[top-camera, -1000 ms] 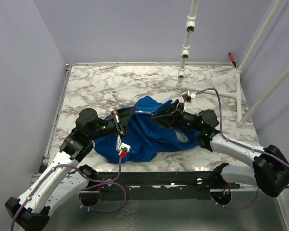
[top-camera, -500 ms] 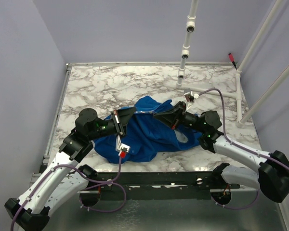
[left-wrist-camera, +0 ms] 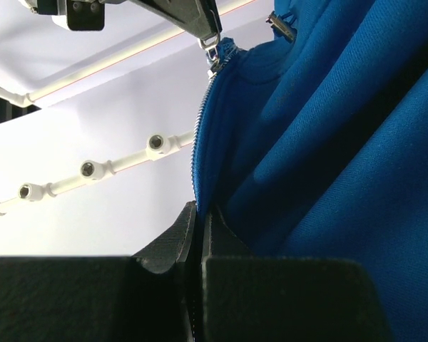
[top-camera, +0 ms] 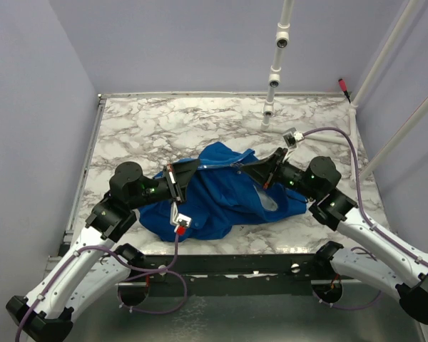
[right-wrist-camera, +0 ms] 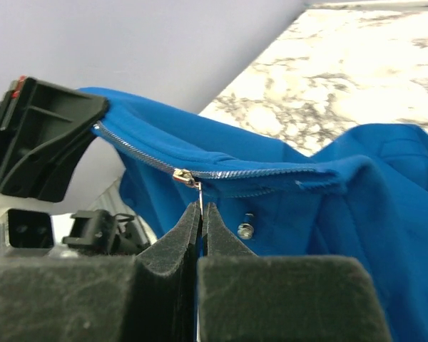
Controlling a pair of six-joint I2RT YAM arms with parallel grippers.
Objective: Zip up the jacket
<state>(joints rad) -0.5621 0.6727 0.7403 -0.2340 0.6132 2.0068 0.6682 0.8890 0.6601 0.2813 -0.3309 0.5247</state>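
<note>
Marble-veined counter point(top-camera: 164, 128) carries the royal-blue jacket point(top-camera: 221, 199) at its middle. The left pincer point(left-wrist-camera: 198, 214) clamps the zipper tape point(left-wrist-camera: 197, 142); the right pincer point(right-wrist-camera: 200, 210) pinches the zipper pull point(right-wrist-camera: 197, 189). Zipping seems underway: next, draw the pull away from the anchoring left pincer.

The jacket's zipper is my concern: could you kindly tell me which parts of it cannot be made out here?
- Right wrist: the pull under the slider disappears between the right gripper fingers, so how much is pinched is hidden.
- Left wrist: the zipper teeth run into the left gripper; their lower end is hidden.
- Top external: on the jacket the slider is too small to see in detail.
</note>
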